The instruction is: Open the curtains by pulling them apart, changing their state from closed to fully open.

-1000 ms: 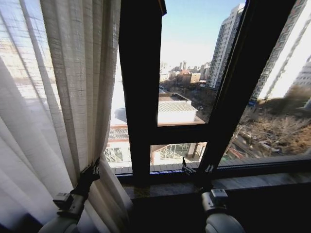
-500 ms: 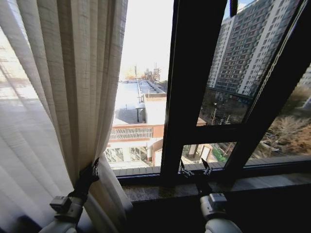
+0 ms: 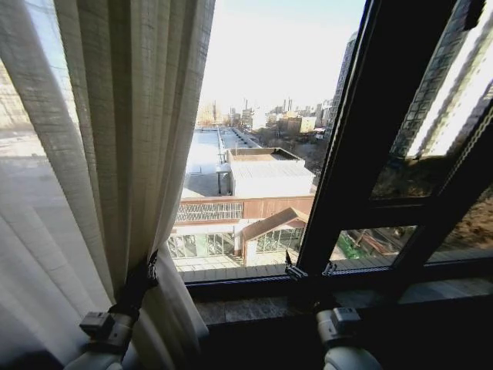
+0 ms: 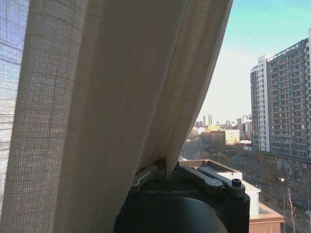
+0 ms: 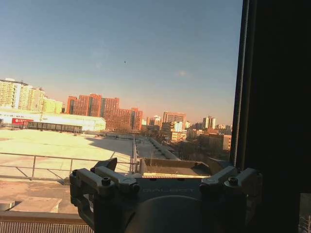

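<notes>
- Shifted since half a second ago: the dark window frame (image 3: 362,146) now slants further toward the robot's right, with more open glass between it and the curtain; left gripper and curtain fold sitting at the same spot as before.
- Curtain (image 3: 131,139) bunched into long cream pleats well to the left of the window frame, hanging past the stone sill (image 3: 246,308).
- A 2nd, sheerer spread of the same fabric further left of the frame, sunlight glowing through it.
- Left gripper (image 3: 146,270) low and left of the window frame, jaws clamped together on a gathered fold of the curtain near its lower part.
- In the left wrist view, same left gripper (image 4: 165,171) pinching the curtain (image 4: 116,97), fabric rising straight out from between the closed fingers.
- Right gripper (image 3: 310,270) at the foot of the window frame, just above the sill, jaws apart and holding nothing.
- In the right wrist view, right gripper (image 5: 172,177) with both fingers spread wide, dark window frame (image 5: 272,97) close alongside.
- Beyond the glass, between curtain and frame: flat rooftops and low brick buildings (image 3: 246,200); tall apartment blocks showing past the frame on its right.
</notes>
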